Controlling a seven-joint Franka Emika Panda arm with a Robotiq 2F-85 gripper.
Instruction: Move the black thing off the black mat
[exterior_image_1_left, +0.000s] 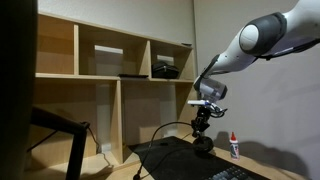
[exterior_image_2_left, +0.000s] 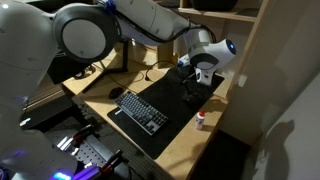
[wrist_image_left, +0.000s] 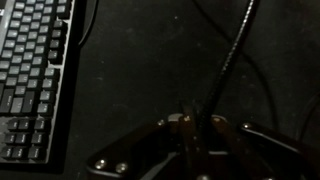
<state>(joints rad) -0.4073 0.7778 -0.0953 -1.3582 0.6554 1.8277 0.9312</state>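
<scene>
Your gripper (wrist_image_left: 199, 128), bottom centre of the wrist view, has its jaws pinched on the thin neck of the black thing (wrist_image_left: 228, 55). In an exterior view the stubby base (exterior_image_1_left: 203, 144) seems to hang just above the black mat (exterior_image_1_left: 185, 162) near its far edge, right of centre. The grasp looks made and the carry already begun, so go gently because the bendy neck may sag. Then take it past the mat's edge onto bare desk, clear of the small bottle (exterior_image_1_left: 234, 146).

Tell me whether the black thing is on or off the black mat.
Off. The black thing hangs with its base above the black mat in both exterior views.
</scene>
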